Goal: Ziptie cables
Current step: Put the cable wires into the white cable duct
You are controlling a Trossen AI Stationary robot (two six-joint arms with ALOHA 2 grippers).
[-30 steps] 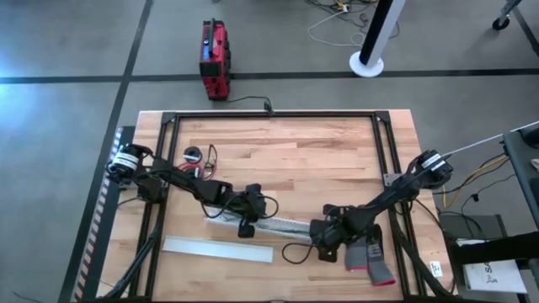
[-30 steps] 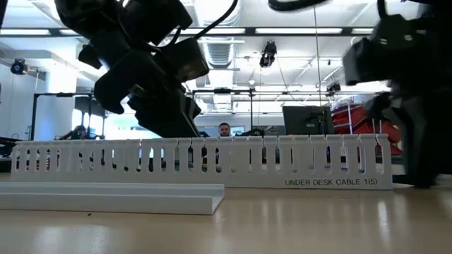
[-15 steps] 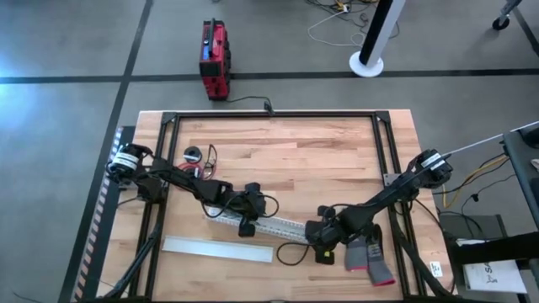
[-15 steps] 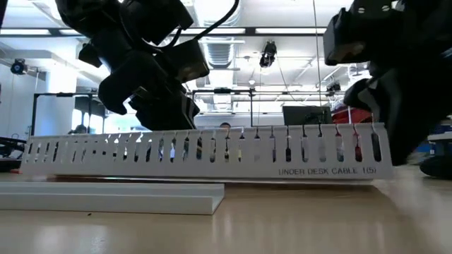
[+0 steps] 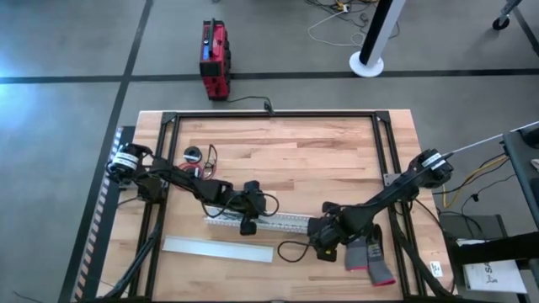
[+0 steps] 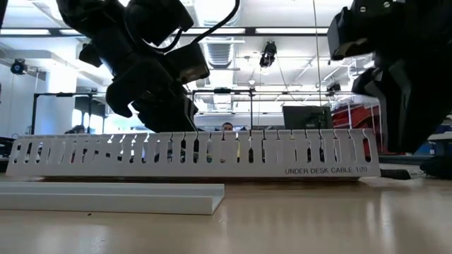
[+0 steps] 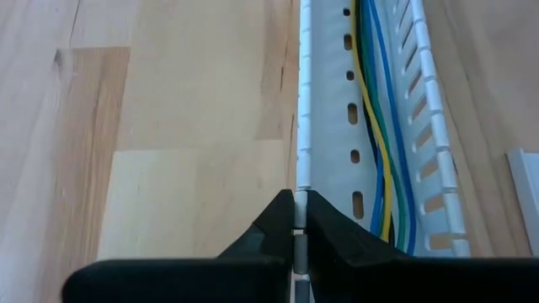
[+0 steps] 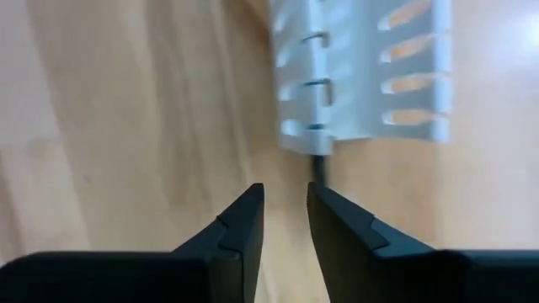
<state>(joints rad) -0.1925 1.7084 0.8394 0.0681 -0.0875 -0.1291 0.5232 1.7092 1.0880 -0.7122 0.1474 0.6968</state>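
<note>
The left gripper (image 5: 245,220) pinches the slotted duct (image 5: 261,222) wall — now swung level; the right gripper (image 5: 322,241) hangs parted, just off its end. Cables (image 5: 202,160) lie untouched far-left.

Both arms are dark, near-black jointed links, each with a pale silver-white band around the joint nearest the table's edge. The left gripper (image 7: 301,225) ends in two matte black wedge-shaped fingers rising from a broad flat black base, and the right gripper (image 8: 285,220) has the same angular black fingers. Thin black cabling loops along both arms.
</note>
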